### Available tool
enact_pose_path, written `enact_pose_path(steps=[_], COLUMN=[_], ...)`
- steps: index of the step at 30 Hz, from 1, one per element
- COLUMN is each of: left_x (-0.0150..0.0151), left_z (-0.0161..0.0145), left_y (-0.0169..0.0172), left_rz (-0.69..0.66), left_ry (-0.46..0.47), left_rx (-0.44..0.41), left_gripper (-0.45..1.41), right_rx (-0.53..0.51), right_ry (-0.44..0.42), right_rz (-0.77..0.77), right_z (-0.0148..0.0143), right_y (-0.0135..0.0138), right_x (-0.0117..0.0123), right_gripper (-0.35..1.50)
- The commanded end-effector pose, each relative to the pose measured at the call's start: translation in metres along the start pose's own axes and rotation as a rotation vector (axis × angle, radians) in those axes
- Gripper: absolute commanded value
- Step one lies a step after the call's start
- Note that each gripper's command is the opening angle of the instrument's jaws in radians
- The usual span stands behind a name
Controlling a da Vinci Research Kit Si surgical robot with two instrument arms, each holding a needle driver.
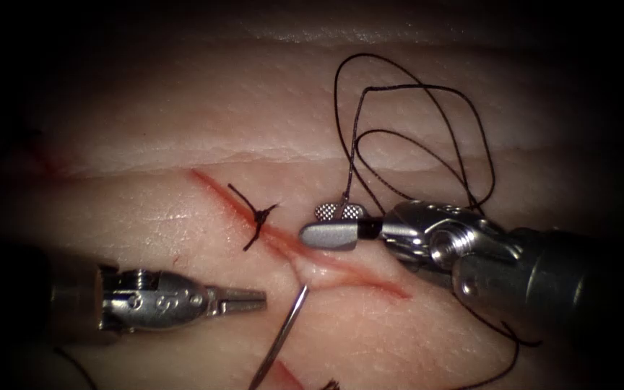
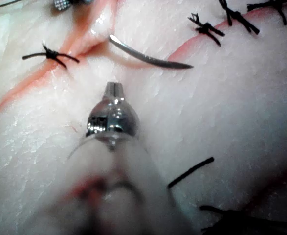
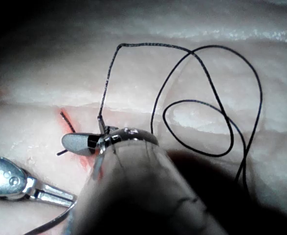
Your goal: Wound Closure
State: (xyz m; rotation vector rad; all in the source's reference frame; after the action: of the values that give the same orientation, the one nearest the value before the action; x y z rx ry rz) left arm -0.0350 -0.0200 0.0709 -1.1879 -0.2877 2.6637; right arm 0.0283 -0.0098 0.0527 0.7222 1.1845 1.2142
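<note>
The right tool [image 1: 330,224] is sitting just right of the cut [image 1: 290,249], its jaws standing apart, one showing its ridged face, the other turned edge-on; where the two meet, the thread [image 1: 413,108] is lying between them, though I cannot tell whether it is truly pinched. From there the dark strand is rising and curling in several loose loops over the pale tissue [image 1: 182,108] beyond, then trailing down past the shaft on the right. The left tool [image 1: 250,298] is hovering on the left of the cut with its jaws together and holding nothing. Between the two tools the needle [image 1: 283,339] is standing in the tissue: its upper end is entering at the lip of the cut, and the free length is curving away toward the viewer, gripped by neither tool. Further up the cut a finished knot [image 1: 260,215] is lying across the red line, its short ends sticking out.
</note>
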Motion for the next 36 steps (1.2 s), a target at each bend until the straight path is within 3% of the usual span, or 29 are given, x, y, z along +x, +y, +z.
enact_pose_path(steps=[1, 2, 10, 11, 12, 13, 18, 23, 30, 34, 36], left_x=[0.0004, 0.0011, 0.0048, 0.0055, 0.0057, 0.0060, 0.0054, 0.0045, 0.0051, 0.0052, 0.0050], left_z=[0.0007, 0.0005, -0.0009, -0.0009, -0.0009, -0.0007, 0.0000, 0.0007, 0.0021, 0.0024, 0.0024], left_y=[0.0003, 0.0009, 0.0030, 0.0030, 0.0029, 0.0026, 0.0012, 0.0000, -0.0001, -0.0004, -0.0008], left_rz=[0.066, 0.139, 0.404, 0.463, 0.484, 0.504, 0.524, 0.532, 0.529, 0.529, 0.532], left_ry=[-0.002, 0.002, 0.014, 0.014, 0.018, 0.032, 0.048, 0.065, 0.097, 0.106, 0.119], left_rx=[0.002, -0.003, -0.026, -0.031, -0.026, -0.014, 0.003, -0.003, 0.010, 0.011, 0.020], left_gripper=[0.07, 0.19, 0.36, 0.64, 0.66, 0.83, 0.99, 0.99, 0.76, 0.74, 0.29], right_rx=[0.009, 0.013, 0.024, 0.026, 0.031, 0.030, 0.033, 0.032, 0.025, 0.024, 0.024], right_ry=[0.047, 0.061, 0.087, 0.097, 0.103, 0.116, 0.125, 0.130, 0.123, 0.121, 0.121], right_rz=[-0.015, -0.019, -0.032, -0.038, -0.038, -0.037, -0.045, -0.057, -0.078, -0.089, -0.089], right_z=[0.0006, 0.0001, -0.0032, -0.0038, -0.0040, -0.0041, -0.0038, -0.0034, -0.0030, -0.0029, -0.0029], right_y=[0.0008, 0.0011, 0.0017, 0.0019, 0.0019, 0.0020, 0.0019, 0.0023, 0.0031, 0.0033, 0.0033], right_x=[0.0014, 0.0023, 0.0032, 0.0031, 0.0031, 0.0030, 0.0022, 0.0012, -0.0001, -0.0005, -0.0006], right_gripper=[1.36, 1.36, 1.33, 1.33, 1.31, 1.31, 1.31, 1.31, 1.30, 1.28, 1.26])
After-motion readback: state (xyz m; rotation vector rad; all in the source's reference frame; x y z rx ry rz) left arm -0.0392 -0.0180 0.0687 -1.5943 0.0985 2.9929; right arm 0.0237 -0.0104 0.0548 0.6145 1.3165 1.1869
